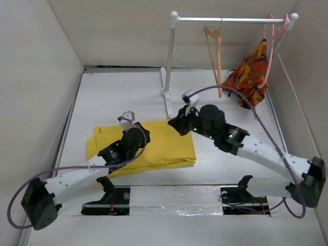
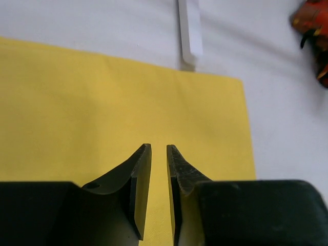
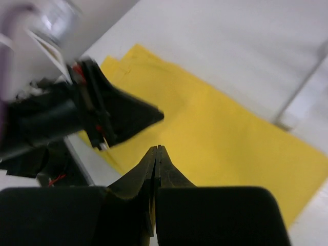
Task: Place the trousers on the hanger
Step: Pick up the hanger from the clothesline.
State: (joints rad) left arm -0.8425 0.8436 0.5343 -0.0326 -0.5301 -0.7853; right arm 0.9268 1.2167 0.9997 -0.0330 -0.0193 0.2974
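Observation:
The yellow trousers [image 1: 164, 146] lie folded flat on the table, left of centre. My left gripper [image 1: 142, 136] hovers over them with its jaws a narrow gap apart and nothing between them; in the left wrist view [image 2: 159, 147] yellow cloth [image 2: 102, 102] shows through the gap. My right gripper [image 1: 175, 124] is over the trousers' far right corner, shut and empty, as the right wrist view [image 3: 158, 147] shows above the cloth [image 3: 230, 143]. The tan wooden hanger [image 1: 216, 56] hangs from the white rail [image 1: 230, 20] at the back, away from both grippers.
The rack's white post [image 1: 168, 56] and foot [image 2: 189, 31] stand just beyond the trousers. An orange-red patterned garment [image 1: 251, 74] hangs on a pink hanger [image 1: 268, 46] at the back right. White walls enclose the table. The left arm's gripper [image 3: 118, 115] shows in the right wrist view.

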